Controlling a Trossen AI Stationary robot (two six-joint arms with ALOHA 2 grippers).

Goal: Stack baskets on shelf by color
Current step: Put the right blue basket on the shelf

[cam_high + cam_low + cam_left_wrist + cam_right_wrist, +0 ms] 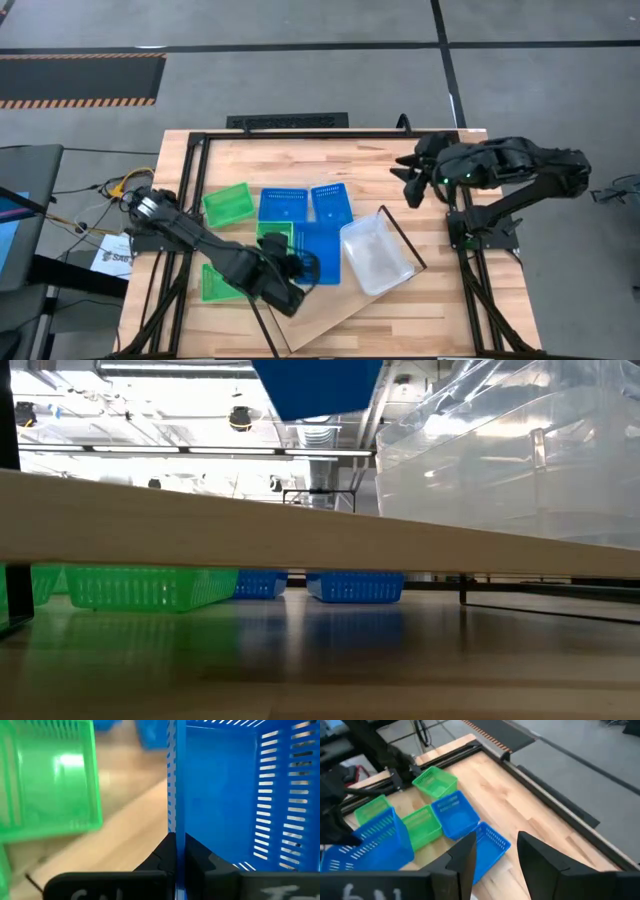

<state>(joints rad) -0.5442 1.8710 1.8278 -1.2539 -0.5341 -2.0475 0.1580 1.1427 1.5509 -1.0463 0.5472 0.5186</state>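
From above, the left gripper (295,268) sat over the shelf (335,310) near the table's (420,175) front edge, pinching a blue basket (318,255). A clear basket (377,255) rested on the shelf's right end. The right gripper (408,180) hung near the back right corner, fingers spread, holding nothing.

Low down, the plank crossed the whole view with green (140,586) and blue (355,587) baskets behind it.

Left wrist cam: jaws clamped on the blue basket's wall (172,785).

Right wrist cam: fingers (465,860) apart.
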